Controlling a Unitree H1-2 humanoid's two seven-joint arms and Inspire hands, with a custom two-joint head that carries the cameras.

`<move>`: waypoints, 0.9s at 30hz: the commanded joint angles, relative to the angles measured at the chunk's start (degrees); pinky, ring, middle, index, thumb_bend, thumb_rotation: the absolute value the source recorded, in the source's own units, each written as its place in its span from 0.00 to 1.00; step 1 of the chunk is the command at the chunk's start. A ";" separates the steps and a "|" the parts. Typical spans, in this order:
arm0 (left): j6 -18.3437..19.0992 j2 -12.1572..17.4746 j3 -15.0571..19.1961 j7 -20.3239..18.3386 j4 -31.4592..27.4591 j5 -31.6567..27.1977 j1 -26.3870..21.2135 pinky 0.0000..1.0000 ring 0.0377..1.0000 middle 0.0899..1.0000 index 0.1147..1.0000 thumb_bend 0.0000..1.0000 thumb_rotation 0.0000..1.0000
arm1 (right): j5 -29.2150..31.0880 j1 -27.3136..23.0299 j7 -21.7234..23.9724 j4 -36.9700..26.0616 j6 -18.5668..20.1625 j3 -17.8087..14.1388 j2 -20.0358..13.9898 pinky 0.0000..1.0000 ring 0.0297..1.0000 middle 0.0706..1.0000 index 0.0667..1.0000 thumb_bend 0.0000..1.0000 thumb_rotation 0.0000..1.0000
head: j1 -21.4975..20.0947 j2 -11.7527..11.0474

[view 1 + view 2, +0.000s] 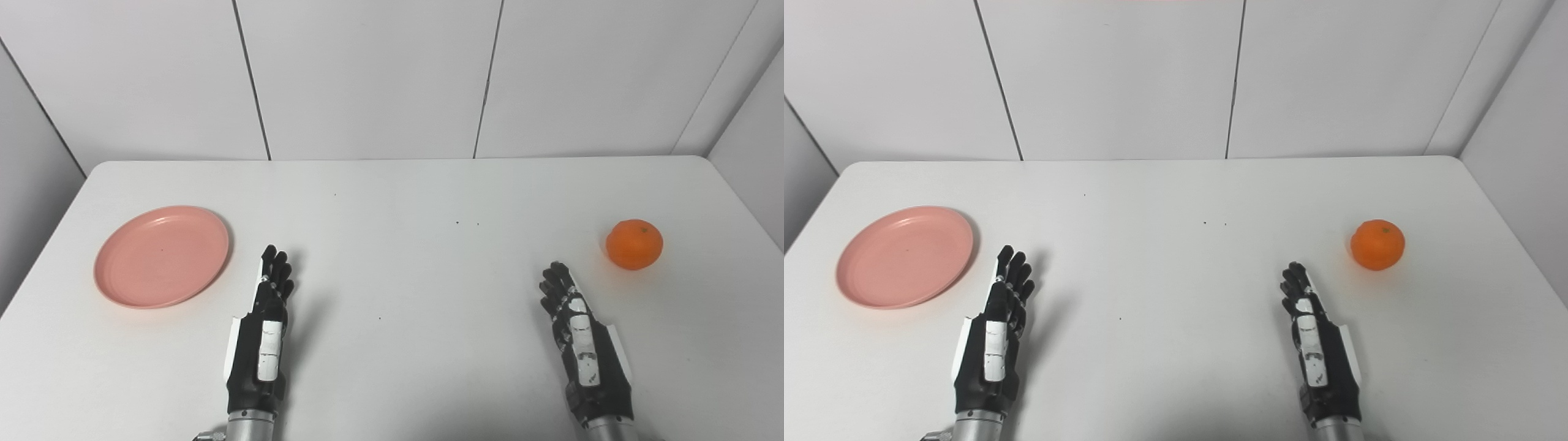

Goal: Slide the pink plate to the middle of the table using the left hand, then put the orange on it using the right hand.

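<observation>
While both hands rest low over the white desk [392, 184], nothing is held. The pink plate [162, 256] is seen at the desk's left side, empty, just beside the left hand [263, 334], whose fingers [277, 269] are stretched out and slightly spread. The orange [634, 244] is set at the right side, near the right hand [579, 331], likewise extended and empty.
</observation>
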 commanded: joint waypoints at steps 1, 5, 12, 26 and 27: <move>0.12 -0.52 0.29 0.32 1.97 -0.24 9.76 1.00 1.00 1.00 1.00 0.86 0.95 | 0.04 0.51 0.60 -0.09 -1.16 0.13 0.12 0.98 0.96 0.94 0.94 0.85 0.98 | 0.15 -0.14; 0.22 -0.46 0.11 -0.02 1.15 -0.72 10.18 1.00 1.00 1.00 1.00 0.82 0.95 | 0.18 0.47 0.48 0.20 -1.43 0.04 0.28 0.97 0.95 0.94 0.94 0.85 0.97 | 0.21 -0.33; 0.26 -1.13 -0.08 0.77 1.94 0.46 10.36 1.00 0.99 0.99 1.00 0.83 0.94 | 0.46 0.52 0.67 1.68 -2.46 -0.41 -0.09 0.96 0.94 0.94 0.94 0.86 0.97 | 1.98 -2.16; -3.06 -2.33 -1.64 2.40 5.91 3.17 10.11 1.00 0.97 0.97 1.00 0.81 0.92 | 3.43 0.82 2.79 5.40 -6.00 -1.73 -2.36 0.99 0.97 0.96 0.95 0.82 0.98 | 8.18 -6.87; -3.49 -2.39 -1.72 2.56 6.31 3.54 10.03 1.00 0.97 0.97 1.00 0.81 0.92 | 3.68 0.79 3.08 5.80 -6.37 -1.86 -2.53 1.00 0.97 0.96 0.96 0.82 0.98 | 8.23 -6.99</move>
